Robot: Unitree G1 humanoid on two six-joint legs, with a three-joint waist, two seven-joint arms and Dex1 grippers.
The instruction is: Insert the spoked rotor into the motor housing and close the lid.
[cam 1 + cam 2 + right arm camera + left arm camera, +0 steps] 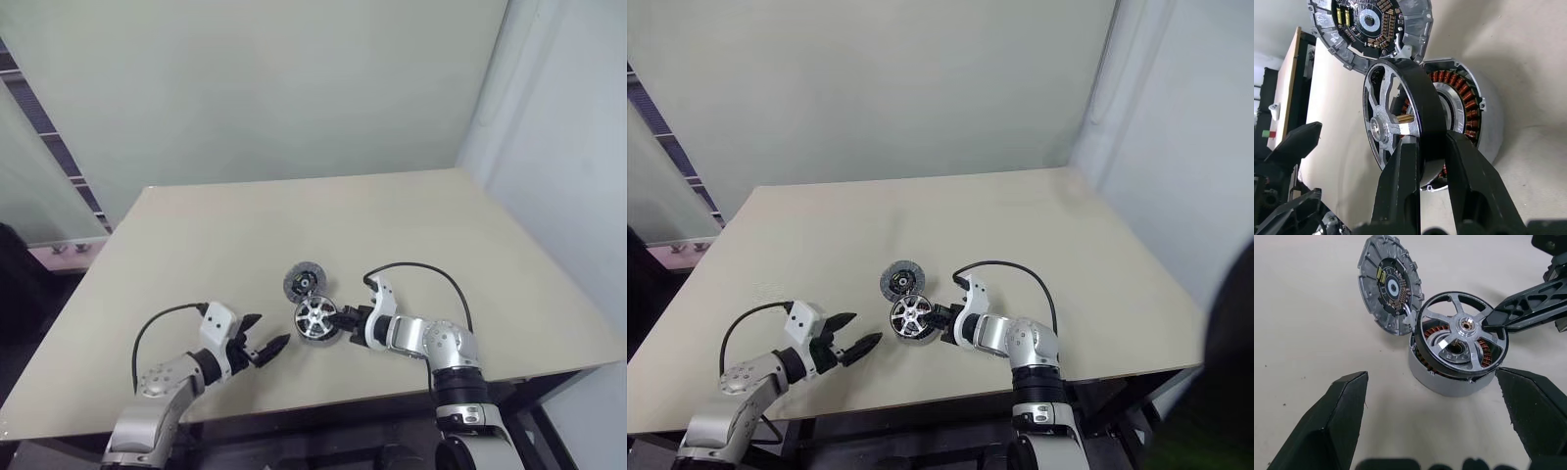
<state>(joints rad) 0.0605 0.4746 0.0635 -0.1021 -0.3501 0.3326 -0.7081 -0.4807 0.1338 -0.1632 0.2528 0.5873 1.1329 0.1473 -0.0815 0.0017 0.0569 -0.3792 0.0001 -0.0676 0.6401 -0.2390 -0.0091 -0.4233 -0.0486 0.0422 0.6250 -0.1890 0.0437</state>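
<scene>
The spoked rotor [1400, 112], a bright silver wheel with a dark outer band, hangs tilted over the open top of the motor housing [1449, 382]. My right gripper [339, 319] is shut on the rotor's rim, one finger on each side. Copper windings show inside the housing [1469, 103] behind the rotor. The round lid [305, 281] stands swung open at the housing's far side, its circuit board facing me. My left gripper [271, 330] is open with nothing between its fingers, a short way to the left of the housing and pointing at it.
The beige table [441, 225] holds just the motor parts near its middle front. Its front edge runs close under both arms. A pale wall stands behind the table. A black cable [431, 269] loops above my right wrist.
</scene>
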